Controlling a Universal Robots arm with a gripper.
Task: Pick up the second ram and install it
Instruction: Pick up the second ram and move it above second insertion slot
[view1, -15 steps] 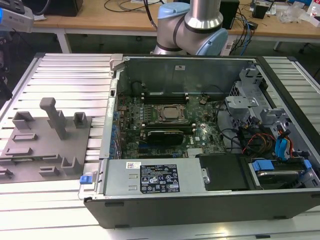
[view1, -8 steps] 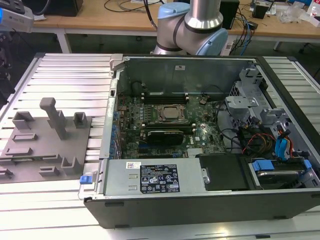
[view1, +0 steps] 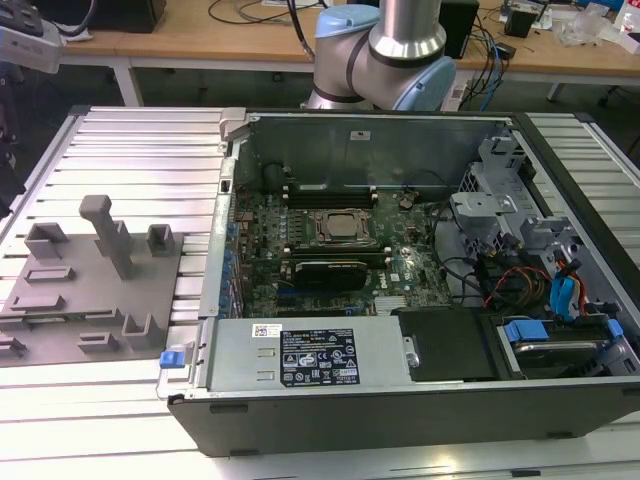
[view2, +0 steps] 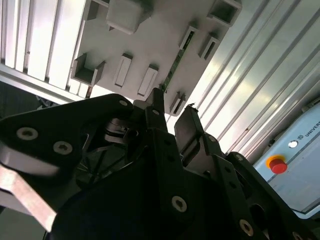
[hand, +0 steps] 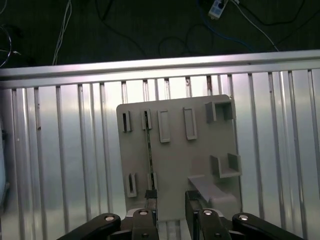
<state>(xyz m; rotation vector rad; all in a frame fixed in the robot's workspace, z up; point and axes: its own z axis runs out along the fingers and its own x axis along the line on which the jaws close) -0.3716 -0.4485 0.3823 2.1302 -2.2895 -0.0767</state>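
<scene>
In both wrist views the second ram (hand: 148, 150) is a thin green stick standing on edge in slots of the grey fixture plate (hand: 200, 145). The second wrist view shows the second ram (view2: 173, 67) on the same fixture plate (view2: 150, 40). My gripper (hand: 171, 205) hangs well above the plate, open with nothing between its black fingers (hand: 192, 200). One finger lines up with the stick's near end. In the second wrist view the gripper (view2: 172, 112) is also apart from the stick. The exterior view has the fixture plate (view1: 60, 300) on its left and the open computer case (view1: 400, 250) with its CPU socket (view1: 338, 226).
The slatted metal table (view1: 120, 140) carries the plate and the case. The plate has raised grey posts and holders (view1: 110, 230). Inside the case are a power supply (view1: 310, 360), a drive cage and loose cables (view1: 540, 280). A box with a red button (view2: 277, 165) lies beside the table.
</scene>
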